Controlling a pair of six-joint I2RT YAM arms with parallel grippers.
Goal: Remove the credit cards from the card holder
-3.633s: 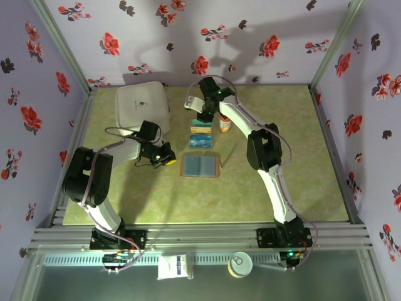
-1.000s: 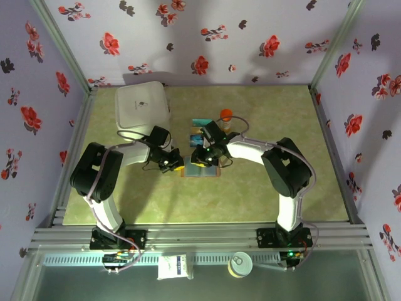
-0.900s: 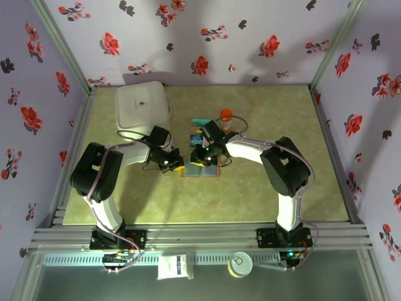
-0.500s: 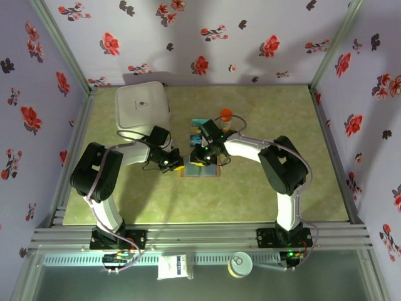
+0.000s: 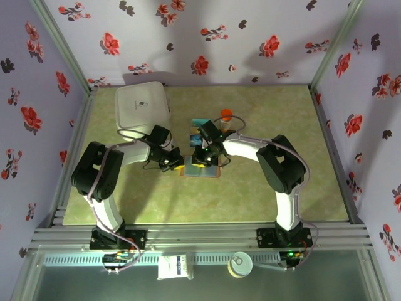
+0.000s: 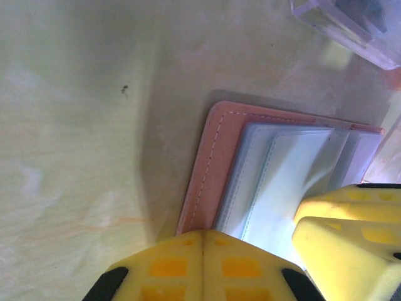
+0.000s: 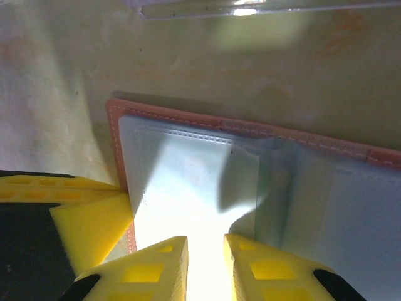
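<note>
The card holder lies spread open on the table, with a brown rim and pale blue-grey panels. My left gripper is shut, and its yellow fingertips press down on the holder's left rim. My right gripper hovers low over the left panel. Its fingers stand a narrow gap apart, and only the bright panel shows between them. Teal credit cards lie just behind the holder, partly hidden by the right arm.
A large white square container stands at the back left. An orange-capped bottle stands right of the cards. The edge of a clear plastic box lies close behind the holder. Flowered walls enclose the table.
The right arm came down from the cards at the back to the holder, and in the last second edged slightly back over it. The left gripper moved right onto the holder's rim.
</note>
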